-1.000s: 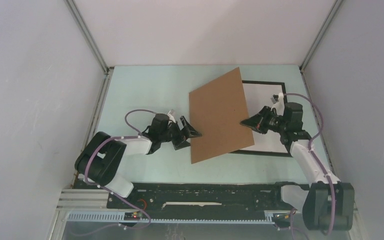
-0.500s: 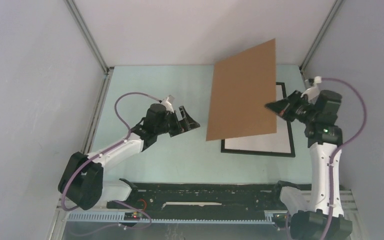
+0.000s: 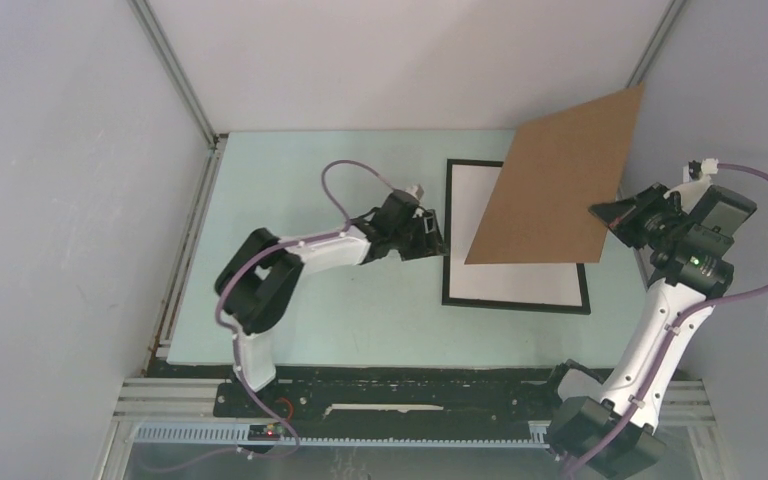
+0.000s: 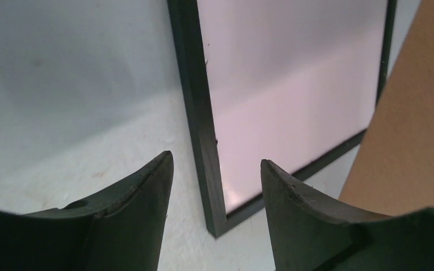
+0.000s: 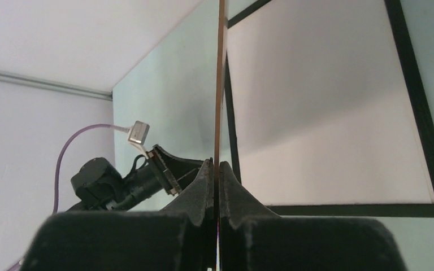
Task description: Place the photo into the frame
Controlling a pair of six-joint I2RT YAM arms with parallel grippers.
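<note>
The frame (image 3: pixel 447 225) lies flat on the right half of the pale green desk (image 3: pixel 310 200), its thin black border enclosing a white sheet (image 3: pixel 520 285). In the top view the far right part of the frame is covered by a brown cardboard board (image 3: pixel 560 180). This board is held up in the air, tilted, with its far corner reaching toward the right wall. The right claw (image 3: pixel 605 212) grips the board at its right edge. From the right wrist camera the board (image 5: pixel 221 84) appears edge-on as a thin brown line running up from the right claw (image 5: pixel 217 169). The dark fingers (image 5: pixel 203 186) of that claw are pressed closed against both faces of the board. Beyond it in the same view, the frame (image 5: pixel 412 84) lies on the desk. The left claw (image 3: pixel 438 240) sits low at the frame's left edge, about midway along it. In the left wrist view the left claw (image 4: pixel 216 164) is partly open and holds nothing. The frame's black rail (image 4: pixel 195 84) runs up between its two curved fingers (image 4: pixel 147 192), and one frame corner shows just ahead of them. Whether the fingers touch the rail cannot be told. The raised board (image 4: pixel 412 141) fills the right side of that view, over the bare desk (image 4: pixel 62 84).
</note>
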